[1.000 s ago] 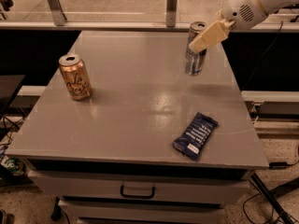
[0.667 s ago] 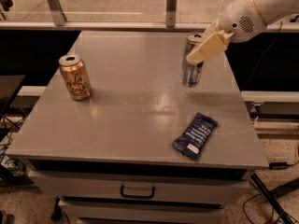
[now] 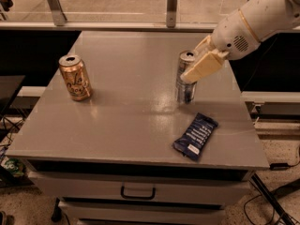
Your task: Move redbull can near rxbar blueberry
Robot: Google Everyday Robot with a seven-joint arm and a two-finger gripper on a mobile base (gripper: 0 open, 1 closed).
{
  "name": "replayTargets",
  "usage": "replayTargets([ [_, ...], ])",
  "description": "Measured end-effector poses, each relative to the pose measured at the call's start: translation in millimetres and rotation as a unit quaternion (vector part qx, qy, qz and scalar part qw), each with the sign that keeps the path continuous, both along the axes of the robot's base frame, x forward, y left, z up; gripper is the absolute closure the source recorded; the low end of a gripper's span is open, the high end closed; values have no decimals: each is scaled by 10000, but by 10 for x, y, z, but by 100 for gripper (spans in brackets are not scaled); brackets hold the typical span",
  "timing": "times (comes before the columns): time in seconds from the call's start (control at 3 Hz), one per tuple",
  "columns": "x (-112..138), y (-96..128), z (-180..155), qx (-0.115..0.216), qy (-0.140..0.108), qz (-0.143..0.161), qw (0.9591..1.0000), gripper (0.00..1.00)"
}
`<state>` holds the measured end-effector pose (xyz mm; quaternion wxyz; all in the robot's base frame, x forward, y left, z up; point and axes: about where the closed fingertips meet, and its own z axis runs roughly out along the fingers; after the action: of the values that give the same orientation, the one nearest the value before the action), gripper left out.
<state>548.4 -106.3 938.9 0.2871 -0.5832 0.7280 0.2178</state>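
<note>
The redbull can (image 3: 184,91), slim and silver-blue, stands upright at the right middle of the grey table (image 3: 126,125). My gripper (image 3: 196,69) reaches in from the upper right on a white arm and is shut on the can's upper part; one cream finger (image 3: 204,65) lies across its front. The rxbar blueberry (image 3: 195,136), a dark blue wrapper with white lettering, lies flat near the front right edge, a short way in front of the can and slightly to its right.
A shorter gold can (image 3: 75,78) stands at the left of the table. A metal railing (image 3: 171,6) runs behind the back edge. A drawer with a handle (image 3: 138,191) sits under the tabletop. Cables lie on the floor at right.
My gripper has carried the redbull can from the back right of the table toward the front, closer to the rxbar. The gold can and the bar have not moved.
</note>
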Motion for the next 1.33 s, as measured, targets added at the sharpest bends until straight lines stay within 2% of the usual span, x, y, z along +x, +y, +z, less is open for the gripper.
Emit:
replayTargets([
  [0.33,-22,63,-114,-154,-49,244,9996,98],
  [0.67,-8,81,-171,-253,-61,331,9991,75],
  [1.33,-67,48,-240,-196,-66,436,9988,30],
])
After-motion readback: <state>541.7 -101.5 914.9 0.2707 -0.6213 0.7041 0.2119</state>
